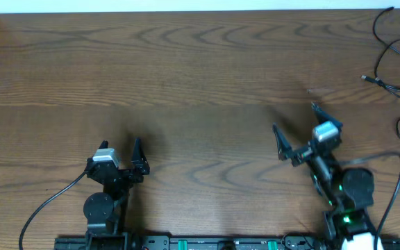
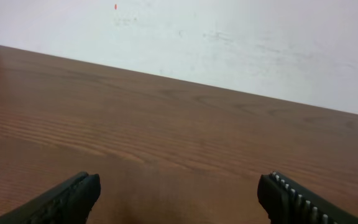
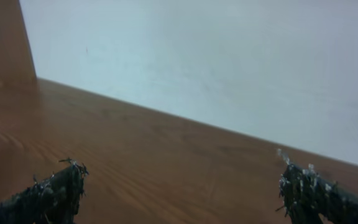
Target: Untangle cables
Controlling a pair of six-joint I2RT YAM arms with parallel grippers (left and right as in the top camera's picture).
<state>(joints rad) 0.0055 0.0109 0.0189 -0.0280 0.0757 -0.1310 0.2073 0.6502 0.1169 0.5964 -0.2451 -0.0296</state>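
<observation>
The cables (image 1: 399, 61), thin black cords lying in loose loops with one small plug end (image 1: 365, 78) pointing left, sit at the far right edge of the wooden table (image 1: 200, 62). They are partly cut off by the frame, and only the overhead view shows them. Nearest to them, but not touching, the right gripper (image 1: 294, 118) has its jaws spread wide with nothing between them, angled toward the table's far side. Well apart on the left, the left gripper (image 1: 120, 147) is likewise released and empty, close to the near edge. Neither wrist camera catches the cords: each looks across wood grain to a white wall (image 2: 229, 43). The left wrist view shows clean, ribbed black fingers (image 2: 291, 199). The right wrist view shows that arm's own fingers (image 3: 51, 196) flecked with pale, ragged bits, a detail too small to make out from above.
</observation>
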